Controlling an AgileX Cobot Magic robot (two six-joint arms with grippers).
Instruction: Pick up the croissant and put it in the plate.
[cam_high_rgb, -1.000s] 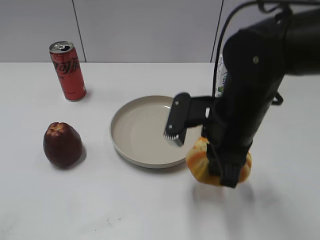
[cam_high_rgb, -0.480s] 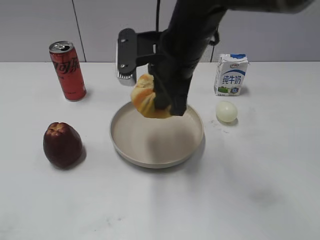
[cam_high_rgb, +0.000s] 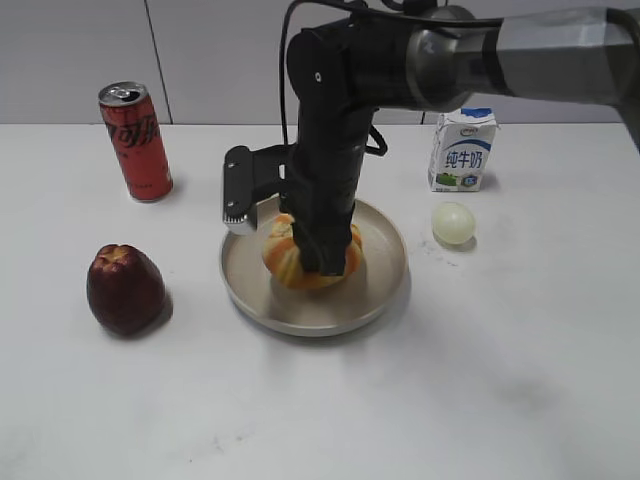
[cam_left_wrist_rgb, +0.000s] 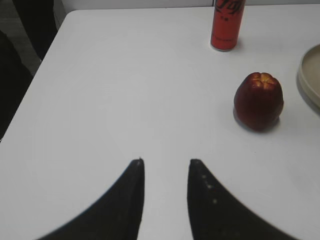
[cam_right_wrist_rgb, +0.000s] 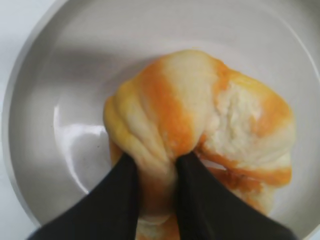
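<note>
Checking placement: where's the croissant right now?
Exterior view: the croissant sits centre, inside the plate, pinched by the right gripper.

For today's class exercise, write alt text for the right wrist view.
The right pincer pinches a fold of the croissant, pale yellow with orange stripes, inside the beige plate. The pincer's two dark fingers rise from the bottom edge.

The black right arm (cam_high_rgb: 335, 120) reaches in from the upper right and bends steeply downward at the wrist. Its black two-finger right gripper (cam_right_wrist_rgb: 152, 165) points straight down, fingers pinched tightly into the pale yellow, orange-striped lobed croissant (cam_right_wrist_rgb: 200, 135). The dark left gripper (cam_left_wrist_rgb: 165, 167) hovers level above the surface, its tapered fingers slightly parted with nothing between them.
</note>
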